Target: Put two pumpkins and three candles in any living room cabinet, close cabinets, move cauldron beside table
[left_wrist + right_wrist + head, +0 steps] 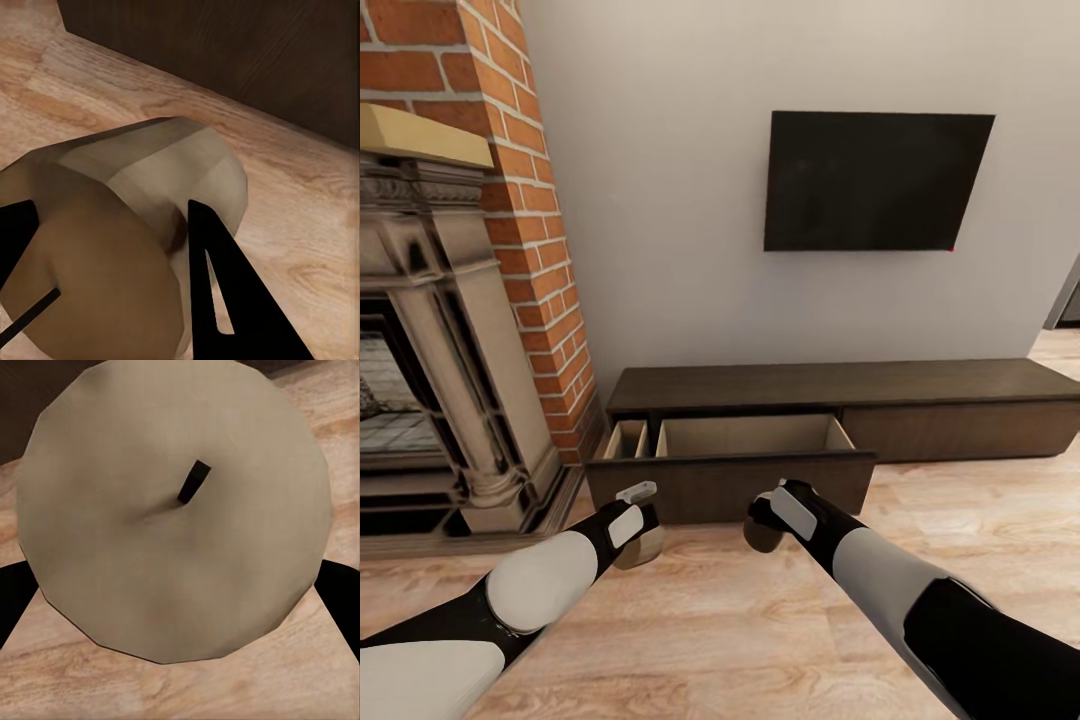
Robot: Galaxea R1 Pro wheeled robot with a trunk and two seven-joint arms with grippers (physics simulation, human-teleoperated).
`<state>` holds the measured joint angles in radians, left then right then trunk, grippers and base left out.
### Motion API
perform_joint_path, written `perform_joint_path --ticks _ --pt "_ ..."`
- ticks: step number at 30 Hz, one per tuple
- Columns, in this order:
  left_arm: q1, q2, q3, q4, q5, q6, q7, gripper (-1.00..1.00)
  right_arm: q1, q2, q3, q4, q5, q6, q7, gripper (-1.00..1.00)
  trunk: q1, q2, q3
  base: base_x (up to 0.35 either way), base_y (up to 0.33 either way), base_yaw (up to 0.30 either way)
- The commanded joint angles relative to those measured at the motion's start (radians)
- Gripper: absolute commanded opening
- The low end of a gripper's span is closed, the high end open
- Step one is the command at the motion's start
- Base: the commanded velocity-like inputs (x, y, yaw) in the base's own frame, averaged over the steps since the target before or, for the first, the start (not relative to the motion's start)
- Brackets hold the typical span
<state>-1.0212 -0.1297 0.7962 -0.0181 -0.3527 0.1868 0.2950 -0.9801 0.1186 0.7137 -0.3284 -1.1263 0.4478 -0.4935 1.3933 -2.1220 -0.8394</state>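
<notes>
Both end effectors are loaded: your left end effector (112,277) is clamped on a candle (150,217), and the right end effector (180,607) grips a second candle (176,510) across its sides. Just ahead of them the cabinet (840,385) has its drawer (750,440) pulled out, and what I can see of it looks empty. So I'd say nothing's stowed yet; pumpkins, third candle, closing up and the cauldron remain.
</notes>
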Motion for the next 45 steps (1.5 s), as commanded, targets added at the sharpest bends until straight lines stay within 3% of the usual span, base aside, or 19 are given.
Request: perform_joint_path --ticks 1,45 --pt "0.000 -0.001 0.008 -0.002 -0.011 0.007 0.003 -1.00 -0.001 -0.001 0.007 -0.001 -0.007 0.003 -0.007 -1.00 -0.004 0.007 0.002 0.000 0.000 0.000" --pt "0.001 -0.002 0.008 -0.002 -0.011 0.007 0.003 -1.00 0.000 -0.002 0.007 0.007 -0.007 -0.001 -0.006 -1.00 -0.173 0.315 0.140 0.000 0.000 0.000"
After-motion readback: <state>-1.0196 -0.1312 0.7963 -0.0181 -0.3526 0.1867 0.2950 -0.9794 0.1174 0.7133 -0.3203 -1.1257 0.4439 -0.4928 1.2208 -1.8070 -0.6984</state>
